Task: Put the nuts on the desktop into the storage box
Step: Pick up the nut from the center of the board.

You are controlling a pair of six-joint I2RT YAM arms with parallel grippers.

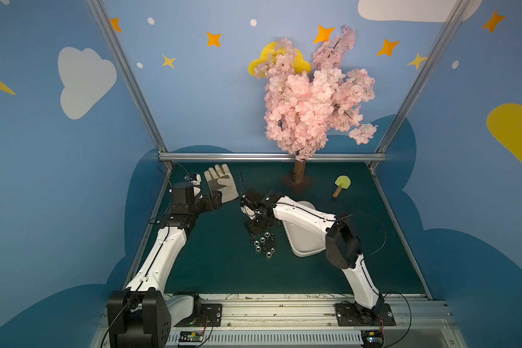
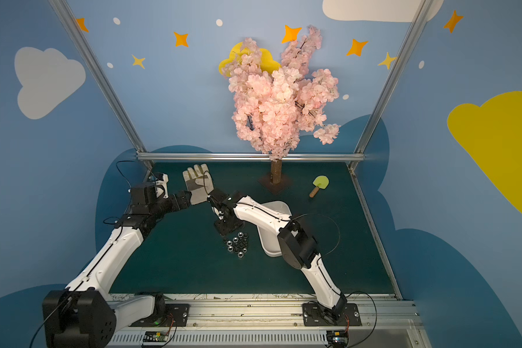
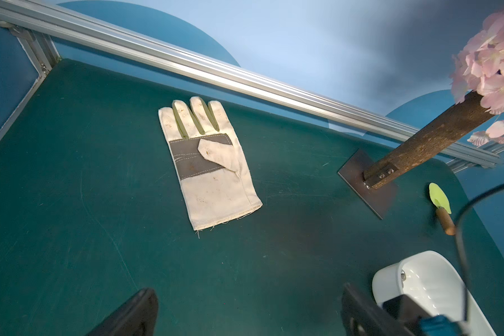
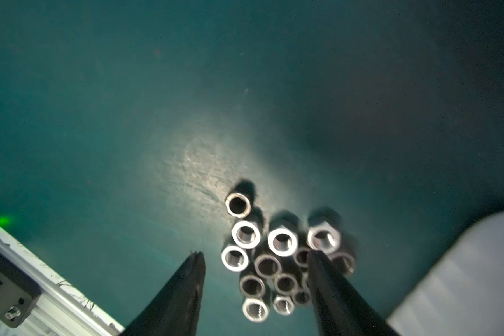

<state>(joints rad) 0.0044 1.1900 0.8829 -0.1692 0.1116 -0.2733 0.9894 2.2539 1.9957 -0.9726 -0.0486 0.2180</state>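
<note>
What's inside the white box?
The left wrist view shows one small shiny piece, probably a nut, inside the white box. Black robot parts hide some of its floor, and the right arm covers much of it in both top views.

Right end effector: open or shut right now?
Open. In the right wrist view the right end effector has its fingers well apart above the nuts on the desktop, with nothing pinched between them.

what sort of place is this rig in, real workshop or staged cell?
Probably a staged robot data-collection cell, not a workshop: a green desktop boxed in by aluminium rails, walls painted with clouds and stars, and a fake blossom tree standing as a prop.
</note>
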